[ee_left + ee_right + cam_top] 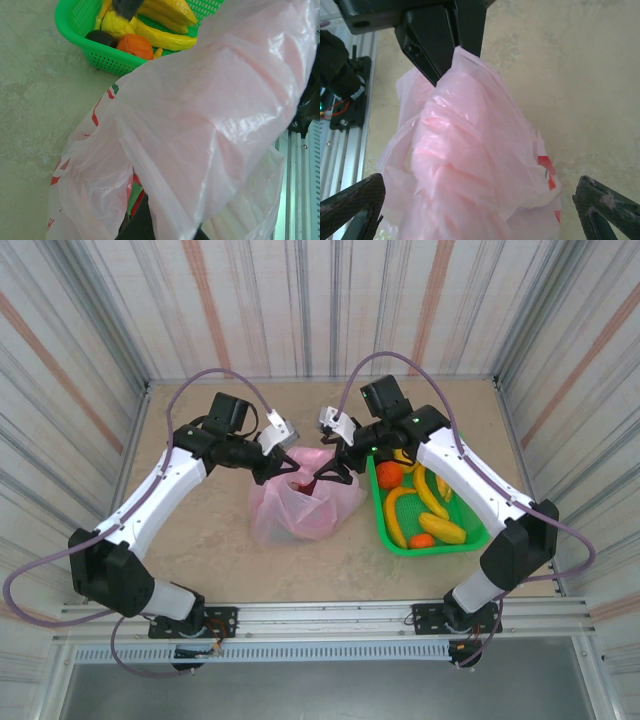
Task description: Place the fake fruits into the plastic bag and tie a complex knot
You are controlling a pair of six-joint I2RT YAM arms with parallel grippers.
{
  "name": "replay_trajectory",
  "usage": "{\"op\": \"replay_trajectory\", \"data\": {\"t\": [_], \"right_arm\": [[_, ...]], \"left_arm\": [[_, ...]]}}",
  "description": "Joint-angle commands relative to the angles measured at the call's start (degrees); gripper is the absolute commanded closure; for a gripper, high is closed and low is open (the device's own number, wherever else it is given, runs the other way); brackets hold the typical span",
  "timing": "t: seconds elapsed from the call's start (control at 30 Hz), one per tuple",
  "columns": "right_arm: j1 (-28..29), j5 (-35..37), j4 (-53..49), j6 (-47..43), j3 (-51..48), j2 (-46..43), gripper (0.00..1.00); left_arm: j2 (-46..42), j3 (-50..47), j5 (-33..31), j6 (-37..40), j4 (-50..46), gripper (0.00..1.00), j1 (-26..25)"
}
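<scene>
The pink plastic bag [300, 508] stands on the table between both arms. My left gripper [284, 467] is shut on the bag's upper edge and holds it up; its dark fingers [142, 225] pinch the film [200, 125]. My right gripper [335, 472] hangs open over the bag's mouth, with its fingers [350, 202] spread wide on either side of the bag [470, 160] and nothing held. Something red [305, 483] shows inside the mouth. Yellow bananas [432, 495], orange balls [390, 474] and a dark brown piece [100, 37] lie in the basket. The knot is out of view.
The green basket [470, 543] sits right of the bag, close to my right arm. Striped walls close in the table on three sides. A metal rail [320, 615] runs along the near edge. Bare tabletop [200, 550] lies left of the bag.
</scene>
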Motion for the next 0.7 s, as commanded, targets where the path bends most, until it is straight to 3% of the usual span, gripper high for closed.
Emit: {"op": "replay_trajectory", "data": {"t": [0.0,0.13,0.43,0.5,0.67], "right_arm": [[1.09,-1.95,1.29,2.25,2.19,1.61,0.06],[1.76,-2.08,3.23,4.16,2.15,3.67,0.1],[2.85,-2.61,6.24,6.02,1.16,4.61,0.27],[2.87,-2.64,6.81,6.24,0.84,4.34,0.36],[2.74,-1.34,7.54,6.33,0.13,3.4,0.72]], "left_arm": [[-0.17,1.39,-0.96,1.85,-1.45,1.0,-0.57],[-0.52,1.32,-1.86,2.11,-1.25,1.0,-0.59],[-1.26,0.62,-2.48,2.2,-0.18,1.0,-0.66],[-1.47,0.59,-2.76,2.2,-0.1,1.0,-0.66],[-1.74,0.27,-3.83,2.28,-0.11,1.0,-0.65]]}}
